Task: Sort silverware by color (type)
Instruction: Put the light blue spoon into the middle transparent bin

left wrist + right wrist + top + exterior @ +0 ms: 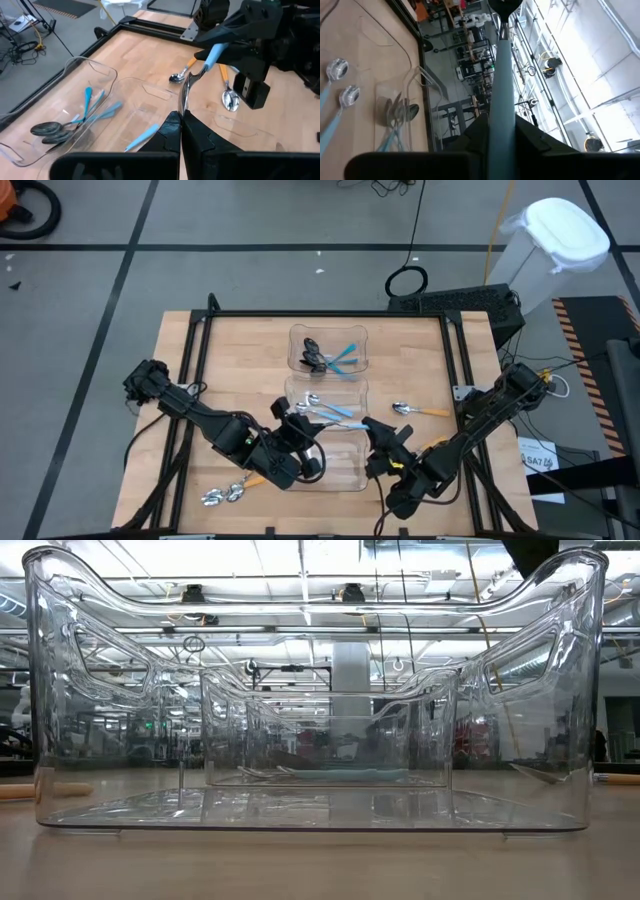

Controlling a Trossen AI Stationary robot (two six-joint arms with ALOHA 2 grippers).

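Note:
One spoon with a silver bowl and a light-blue handle [214, 54] hangs in the air between both grippers, over the middle clear bin [328, 408]. My left gripper [181, 127] is shut on its bowl end. My right gripper [497, 125] is shut on its blue handle. The far bin [328, 350] holds dark-bowled spoons with blue handles [55, 131]. Silver spoons with blue handles [330, 408] lie in the middle bin. Orange-handled spoons lie flat on the table to the right [408, 411] and near the left front [226, 496]. My left gripper pinches the spoon's silver bowl end [182, 107] between its two fingers, which run along the spoon's length. The spoon is lifted clear of the table. My right gripper pinches the blue handle [499, 95] between its two fingers, which also lie along the spoon. The rest of the handle and the neck [503, 27] stick straight out past the fingertips.
The near clear bin [320, 740] stands in front of the other two in one column [328, 465]. A black frame rail [330, 314] runs around the wooden table. Bare wood lies left of the bins [230, 360].

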